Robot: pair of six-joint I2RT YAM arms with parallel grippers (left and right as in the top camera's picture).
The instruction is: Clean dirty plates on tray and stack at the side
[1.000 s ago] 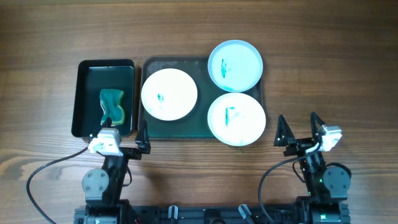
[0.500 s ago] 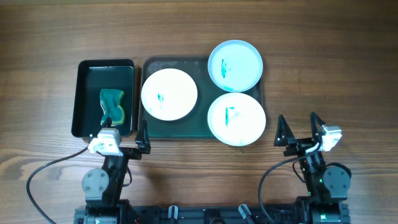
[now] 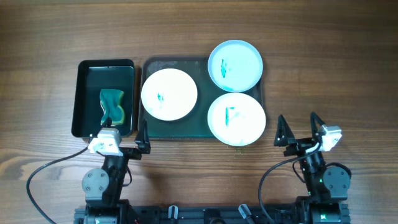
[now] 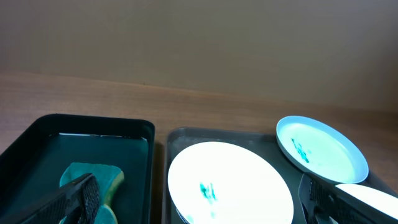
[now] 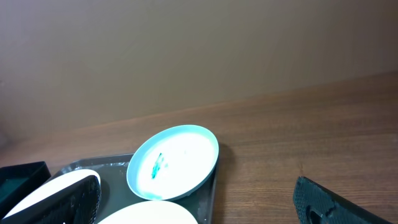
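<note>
The tray holds the left plate at its 9 o'clock, the far plate at 1 and the near plate at 4, each smeared teal. Beside the tray at 9 sits a tub with a sponge. The left pincer at 7 and the right pincer at 5 both stand spread apart, empty.

No writing, label, brand, number or sign can be read in any of the views. The only marks are the small teal-green smears at the centres of the plates, and they form no letters or figures.
</note>
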